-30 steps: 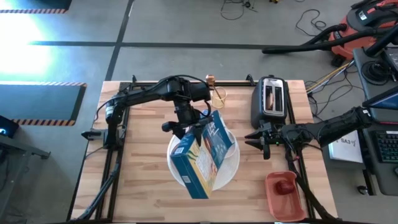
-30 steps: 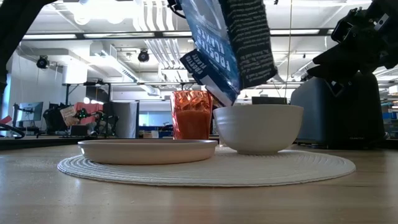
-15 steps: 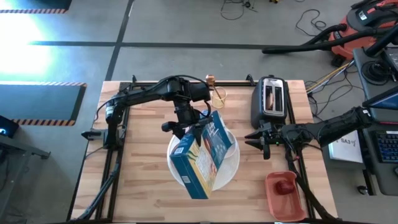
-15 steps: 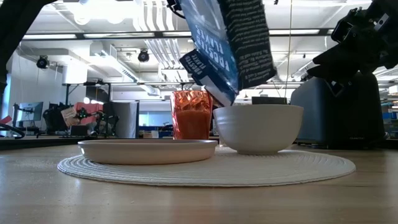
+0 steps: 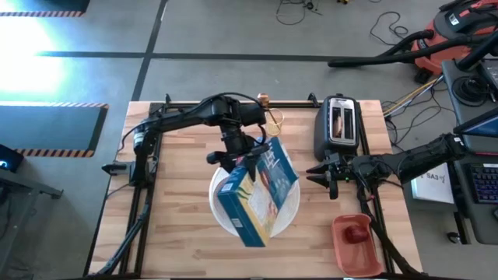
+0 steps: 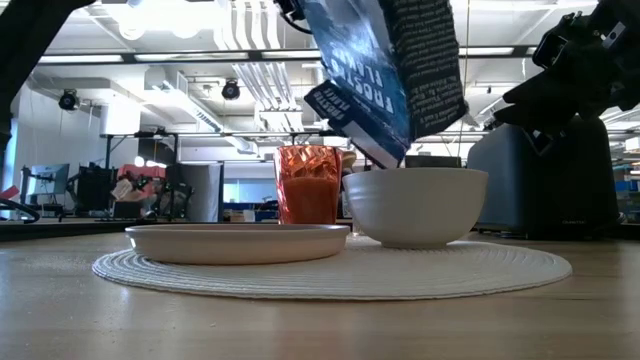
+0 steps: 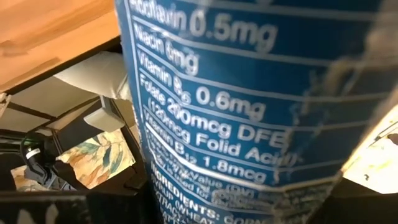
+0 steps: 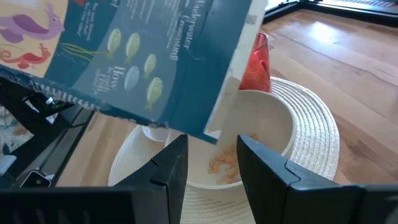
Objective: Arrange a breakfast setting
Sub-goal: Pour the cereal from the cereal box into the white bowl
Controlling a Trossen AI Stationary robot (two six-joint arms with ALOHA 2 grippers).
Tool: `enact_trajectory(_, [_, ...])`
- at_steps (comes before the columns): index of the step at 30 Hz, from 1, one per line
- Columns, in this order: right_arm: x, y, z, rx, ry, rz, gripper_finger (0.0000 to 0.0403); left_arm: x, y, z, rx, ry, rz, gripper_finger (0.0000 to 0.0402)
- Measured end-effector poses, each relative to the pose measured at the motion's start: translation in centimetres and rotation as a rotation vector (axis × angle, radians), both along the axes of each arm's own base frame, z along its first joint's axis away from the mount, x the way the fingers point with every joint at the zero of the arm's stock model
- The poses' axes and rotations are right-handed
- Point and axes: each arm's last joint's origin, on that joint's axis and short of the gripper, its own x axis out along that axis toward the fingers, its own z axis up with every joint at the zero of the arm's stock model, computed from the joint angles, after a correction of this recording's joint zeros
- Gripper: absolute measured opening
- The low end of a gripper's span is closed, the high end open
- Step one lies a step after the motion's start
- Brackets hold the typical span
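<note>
Tipping over the white bowl — a blue cereal box is pinched by the left gripper.
Right gripper is held spread beside the toaster; cereal is seen in the bowl.

The white bowl sits upright on a round woven mat, with a little tan cereal in its bottom. Just beside it on the mat lies a shallow white plate. The pink-red cup stands upright behind, between plate and bowl. A small dark-red fruit lies in a reddish tray at the table's near right corner, well apart from the mat.
</note>
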Motion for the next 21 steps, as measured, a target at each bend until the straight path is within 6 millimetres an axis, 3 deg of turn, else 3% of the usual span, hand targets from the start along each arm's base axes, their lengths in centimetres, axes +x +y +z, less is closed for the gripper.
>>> enact_trajectory(21, [0.0, 0.0, 0.0, 0.0, 0.0, 0.0, 0.0128, -0.52, 0.46, -0.13, -0.025, 0.064, 0.013, 0.0206])
